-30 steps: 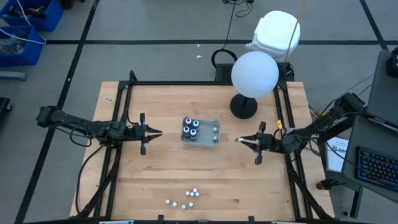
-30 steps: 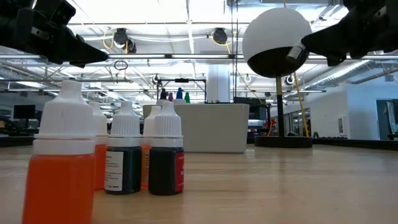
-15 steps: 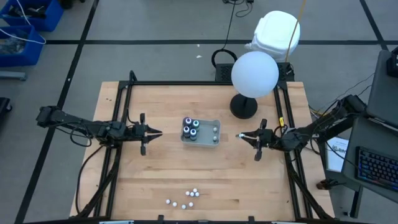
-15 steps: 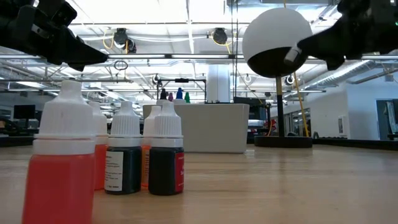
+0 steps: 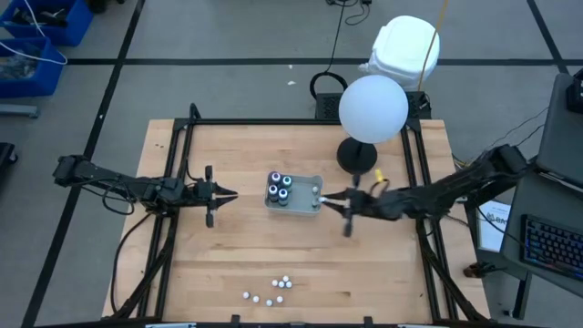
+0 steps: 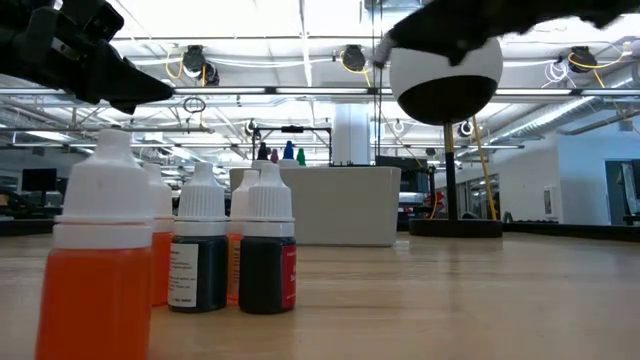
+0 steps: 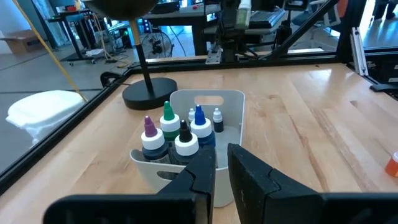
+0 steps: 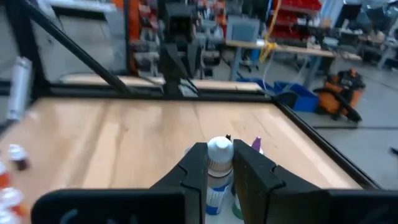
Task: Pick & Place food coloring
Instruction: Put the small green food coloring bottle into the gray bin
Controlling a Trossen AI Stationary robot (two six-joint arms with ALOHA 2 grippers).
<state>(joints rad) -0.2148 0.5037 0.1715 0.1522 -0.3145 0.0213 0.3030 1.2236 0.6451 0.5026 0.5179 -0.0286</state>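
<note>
Several small dark food coloring bottles (image 5: 279, 188) with coloured tips stand upright in the left end of a shallow grey tray (image 5: 310, 197) at the table's middle; in the left wrist view they (image 7: 177, 134) stand just ahead of the fingers. More white-capped bottles (image 5: 271, 292) stand loose near the front edge, close in the low view (image 6: 100, 270). My left gripper (image 5: 233, 193) hangs shut, level, left of the tray. My right gripper (image 5: 324, 195) is closed on a small white-capped bottle and raised at the tray's right end, pointing at the bottles (image 8: 219, 152).
A lamp with a white globe (image 5: 373, 107) and black round base (image 5: 356, 157) stands at the far right, just behind my right arm. Black rails (image 5: 178, 164) run along the table's left and right sides. Bare wood lies between the tray and the loose bottles.
My right gripper has gone toward the table's left edge and upward, from near the right rail to the tray's right end, staying closed on a small bottle. The other bottles and the tray have not moved.
</note>
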